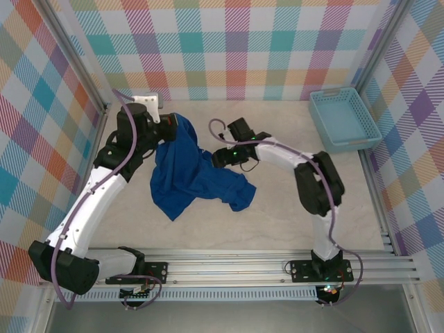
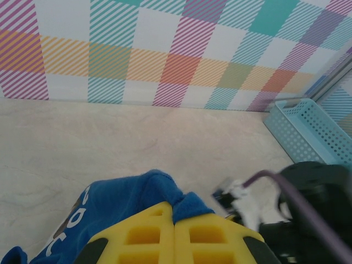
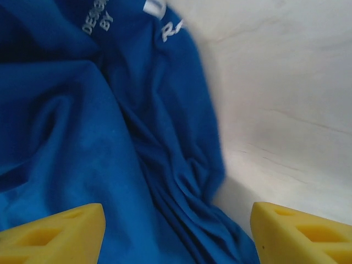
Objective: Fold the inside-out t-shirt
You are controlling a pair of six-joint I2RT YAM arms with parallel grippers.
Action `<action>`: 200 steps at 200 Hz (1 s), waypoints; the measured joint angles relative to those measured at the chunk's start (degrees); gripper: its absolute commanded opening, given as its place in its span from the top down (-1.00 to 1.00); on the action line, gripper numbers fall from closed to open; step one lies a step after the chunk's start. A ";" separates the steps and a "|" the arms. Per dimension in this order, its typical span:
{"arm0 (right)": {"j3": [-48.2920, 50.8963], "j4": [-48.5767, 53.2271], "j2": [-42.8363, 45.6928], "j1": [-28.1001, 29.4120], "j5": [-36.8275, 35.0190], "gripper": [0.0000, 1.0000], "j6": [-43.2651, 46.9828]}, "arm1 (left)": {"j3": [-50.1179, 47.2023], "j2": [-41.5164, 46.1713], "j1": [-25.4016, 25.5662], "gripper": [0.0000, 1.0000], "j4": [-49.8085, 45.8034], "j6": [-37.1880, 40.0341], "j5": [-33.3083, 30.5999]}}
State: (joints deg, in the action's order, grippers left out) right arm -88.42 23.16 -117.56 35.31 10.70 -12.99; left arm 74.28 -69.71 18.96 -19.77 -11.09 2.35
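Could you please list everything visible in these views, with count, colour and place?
royal-blue soft cloth t-shirt: one, blue with white print, crumpled mid-table between the arms.
light-blue plastic lattice basket: one, light blue, far right corner of the table.
beige marbled table: one, beige, under everything.
checked walls: three, pastel multicolour, left, back and right.
left gripper: one, yellow fingers, shut on the t-shirt's far end.
right gripper: one, yellow fingers, open over the t-shirt's right edge.

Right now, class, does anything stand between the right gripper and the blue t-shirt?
Nothing visible does. The right gripper, fingers open, faces the t-shirt directly, bare table beside it. The left gripper is shut on a fold of it.
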 measured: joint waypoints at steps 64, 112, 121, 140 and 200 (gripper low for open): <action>-8.74 -0.17 -10.75 1.81 1.31 0.94 -2.19 | -0.20 2.12 0.00 1.00 0.02 0.00 -1.62; -12.79 1.40 -3.43 -7.28 -1.33 1.00 0.55 | 0.79 0.70 -1.27 1.00 2.58 0.00 -5.49; -13.79 1.16 0.37 -9.49 -2.51 1.00 1.64 | 2.51 -0.68 -2.08 1.00 3.08 0.11 -6.05; -14.01 -0.13 10.51 -13.03 -5.68 1.00 4.26 | 6.38 -2.58 -3.41 1.00 4.13 0.74 -5.75; 15.08 -5.18 44.13 -10.71 -11.58 0.39 3.96 | -13.25 11.91 -1.79 1.00 15.87 -4.20 11.39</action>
State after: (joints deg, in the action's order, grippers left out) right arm -73.34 17.98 -73.43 24.60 -0.89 -9.04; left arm 61.04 -57.80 17.17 -3.90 -15.29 13.74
